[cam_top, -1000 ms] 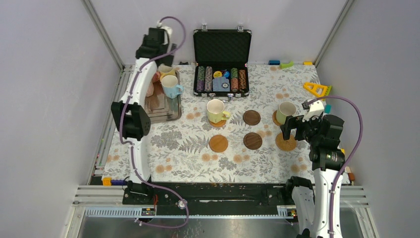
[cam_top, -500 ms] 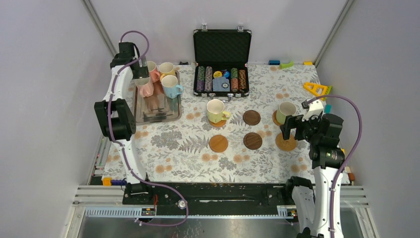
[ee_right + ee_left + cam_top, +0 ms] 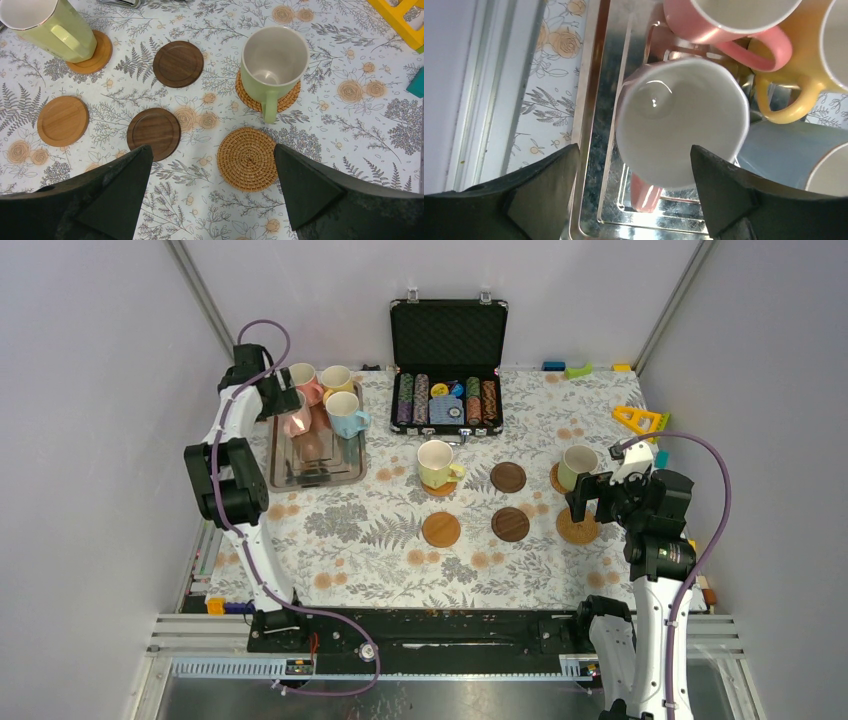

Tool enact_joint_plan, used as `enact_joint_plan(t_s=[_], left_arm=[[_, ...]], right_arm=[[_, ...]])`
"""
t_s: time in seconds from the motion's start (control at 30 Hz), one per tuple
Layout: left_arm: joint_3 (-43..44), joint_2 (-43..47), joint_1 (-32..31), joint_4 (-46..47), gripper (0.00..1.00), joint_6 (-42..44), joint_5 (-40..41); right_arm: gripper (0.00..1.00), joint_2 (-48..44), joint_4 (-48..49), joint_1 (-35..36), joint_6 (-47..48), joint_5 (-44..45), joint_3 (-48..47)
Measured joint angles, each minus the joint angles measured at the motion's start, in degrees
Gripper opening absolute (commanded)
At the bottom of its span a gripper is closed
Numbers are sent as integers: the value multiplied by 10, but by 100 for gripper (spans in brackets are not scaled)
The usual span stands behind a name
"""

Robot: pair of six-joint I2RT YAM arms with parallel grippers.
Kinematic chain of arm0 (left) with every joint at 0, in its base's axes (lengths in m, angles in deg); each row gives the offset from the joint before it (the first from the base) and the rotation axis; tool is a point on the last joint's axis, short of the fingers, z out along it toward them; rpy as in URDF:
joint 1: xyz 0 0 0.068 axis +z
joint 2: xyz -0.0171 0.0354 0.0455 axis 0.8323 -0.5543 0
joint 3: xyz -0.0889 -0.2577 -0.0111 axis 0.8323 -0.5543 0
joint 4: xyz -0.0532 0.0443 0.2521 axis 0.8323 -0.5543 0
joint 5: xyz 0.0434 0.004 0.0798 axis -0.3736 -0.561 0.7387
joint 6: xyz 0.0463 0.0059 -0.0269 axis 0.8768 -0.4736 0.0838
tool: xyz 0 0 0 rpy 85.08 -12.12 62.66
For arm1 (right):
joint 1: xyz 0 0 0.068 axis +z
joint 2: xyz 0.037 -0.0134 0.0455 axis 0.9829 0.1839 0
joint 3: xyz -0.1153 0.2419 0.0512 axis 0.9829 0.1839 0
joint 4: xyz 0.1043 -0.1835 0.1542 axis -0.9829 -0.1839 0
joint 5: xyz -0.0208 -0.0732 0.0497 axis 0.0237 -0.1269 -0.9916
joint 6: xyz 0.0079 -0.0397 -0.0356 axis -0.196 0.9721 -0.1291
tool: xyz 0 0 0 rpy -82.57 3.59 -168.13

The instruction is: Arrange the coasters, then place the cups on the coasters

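Over in the far left corner the left claw hangs above the metal tray. Its fingers are spread, the left one outside and the right one over the mouth of a pink cup that stands near the tray's left rim. A gap shows between the left finger and the cup wall; whether the right finger touches, I cannot tell. It is tight there. A second pink cup and a yellow cup crowd just behind, their handles close to the first cup's rim. A light blue cup sits just beside it on the right. The tray's left rim runs near the table edge and the side wall.

On the right, the right claw is spread wide with nothing in it, hovering above a bare woven coaster. Just beyond, a pale green cup stands on another woven coaster, its handle pointing toward the claw. A far dark coaster and a near dark coaster lie bare in the middle, apart from each other. A tan wood coaster lies bare to their left, and behind it a yellow-green cup sits on a tan coaster. A wide band of bare tablecloth lies between the coasters and the arm bases, and an open chip case stands at the far edge
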Motion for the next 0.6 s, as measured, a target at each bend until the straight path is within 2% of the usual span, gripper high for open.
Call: enact_joint_plan(t_s=[0.2,0.4,0.6], left_arm=[[-43,2,-1,19,81,0,-12],[-80,20,-2,49,90,-2,-22],[-81,36,-1,73,93,-5,-22]], right_arm=[[100,0,0,0,0,0,0],[100,0,0,0,0,0,0],[100,3,0,0,0,0,0]])
